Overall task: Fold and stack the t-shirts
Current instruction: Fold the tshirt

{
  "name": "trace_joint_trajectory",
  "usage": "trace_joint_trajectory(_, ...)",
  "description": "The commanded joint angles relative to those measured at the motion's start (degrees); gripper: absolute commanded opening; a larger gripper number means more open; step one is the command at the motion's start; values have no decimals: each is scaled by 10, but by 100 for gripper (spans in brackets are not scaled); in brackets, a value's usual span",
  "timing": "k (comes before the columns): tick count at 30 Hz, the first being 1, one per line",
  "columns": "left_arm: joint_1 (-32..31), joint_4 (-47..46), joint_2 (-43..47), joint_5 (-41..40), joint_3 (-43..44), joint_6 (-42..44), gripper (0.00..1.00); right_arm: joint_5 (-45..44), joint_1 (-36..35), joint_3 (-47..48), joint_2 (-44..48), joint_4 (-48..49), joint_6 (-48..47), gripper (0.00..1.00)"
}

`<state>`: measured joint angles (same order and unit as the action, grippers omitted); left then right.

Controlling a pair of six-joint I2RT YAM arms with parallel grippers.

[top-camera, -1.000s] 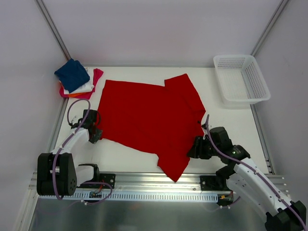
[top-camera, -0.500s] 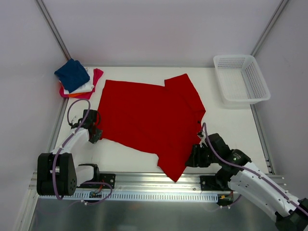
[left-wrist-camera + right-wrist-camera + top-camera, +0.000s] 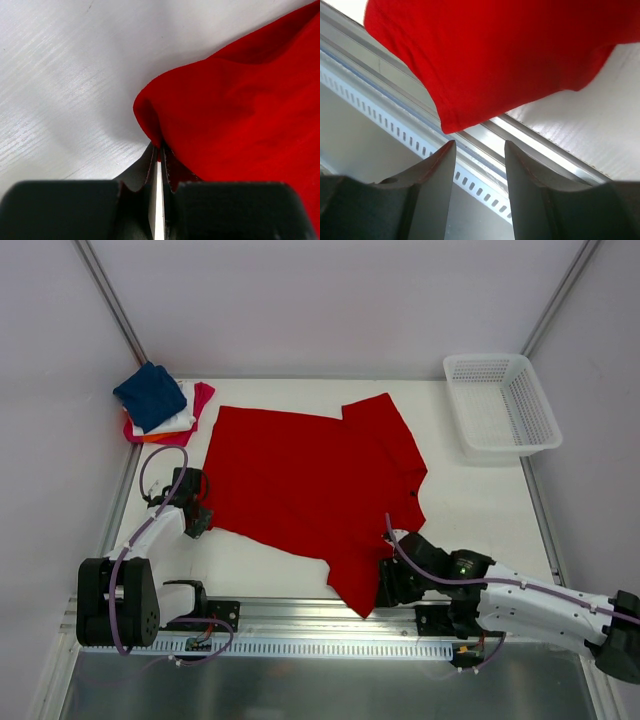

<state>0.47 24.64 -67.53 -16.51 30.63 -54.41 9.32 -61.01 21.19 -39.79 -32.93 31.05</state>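
A large red t-shirt (image 3: 310, 490) lies spread on the white table, one sleeve reaching the near edge. My left gripper (image 3: 198, 517) is shut on the shirt's left corner (image 3: 150, 117), the cloth pinched between the fingertips. My right gripper (image 3: 384, 587) is open and empty, just right of the shirt's near sleeve tip (image 3: 455, 122), which overhangs the metal rail. A stack of small folded shirts sits at the far left, with navy blue (image 3: 150, 395) on top, then white (image 3: 181, 420), orange and magenta (image 3: 200, 398).
A white mesh basket (image 3: 500, 402) stands at the far right corner. A slotted aluminium rail (image 3: 320, 625) runs along the table's near edge, under my right gripper (image 3: 475, 150). Frame posts rise at both back corners.
My right arm has swung down and left, from beside the shirt's right edge to its near sleeve tip at the rail. The left gripper and the shirt have not moved.
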Motion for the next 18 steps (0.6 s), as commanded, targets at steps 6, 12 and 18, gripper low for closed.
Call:
trace_joint_trajectory(6, 3, -3, 8, 10, 3, 10, 0, -68, -46, 18, -64, 84, 27, 47)
trace_joint_trajectory(12, 2, -3, 9, 10, 2, 9, 0, -90, -52, 16, -89, 131, 23, 47)
trace_joint_trajectory(18, 2, -5, 8, 10, 2, 10, 0, -90, -80, 15, -109, 150, 30, 46)
